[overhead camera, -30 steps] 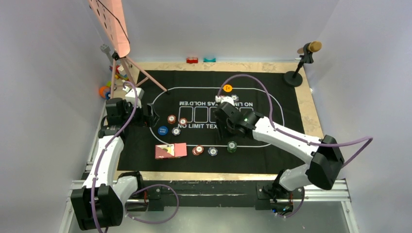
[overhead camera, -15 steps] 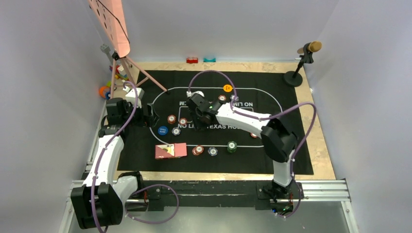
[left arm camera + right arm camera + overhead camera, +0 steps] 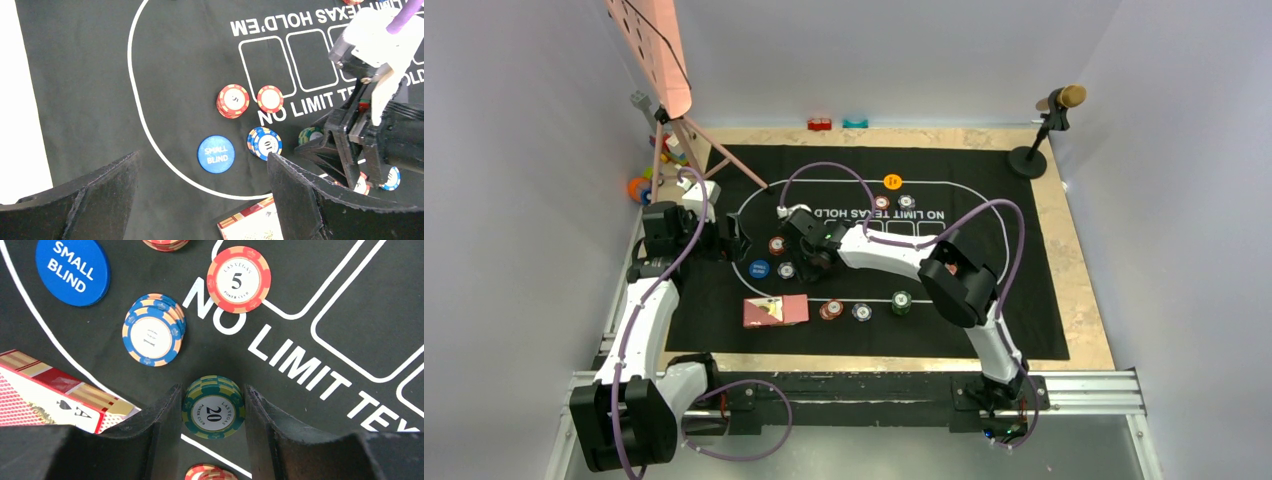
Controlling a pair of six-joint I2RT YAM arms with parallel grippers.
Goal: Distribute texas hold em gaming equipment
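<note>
The blue SMALL BLIND disc (image 3: 759,269) on the black mat (image 3: 1024,250) is the easiest thing to steer by. The right end effector (image 3: 212,390) hangs just to the right of that disc, low over the mat. Its jaws are partway closed and press against both sides of a green chip stack (image 3: 213,413) marked 20, which sits snug between the fingers (image 3: 162,430). I can't tell whether that stack rests on the mat or is lifted clear of it.

Between the disc and the gripped stack lies a blue chip stack (image 3: 152,335), just beside the disc. On the far side of the disc from the arm bases are a red chip stack (image 3: 233,100) and, a little further right, a single red chip (image 3: 239,279) marked 5. The playing cards (image 3: 774,311) lie near the disc on its near side.

The left end effector (image 3: 203,156) hovers left of the disc with its jaws spread wide, gripping nothing. The orange disc (image 3: 892,181) sits well apart from the blue one, off to the right and further back.
</note>
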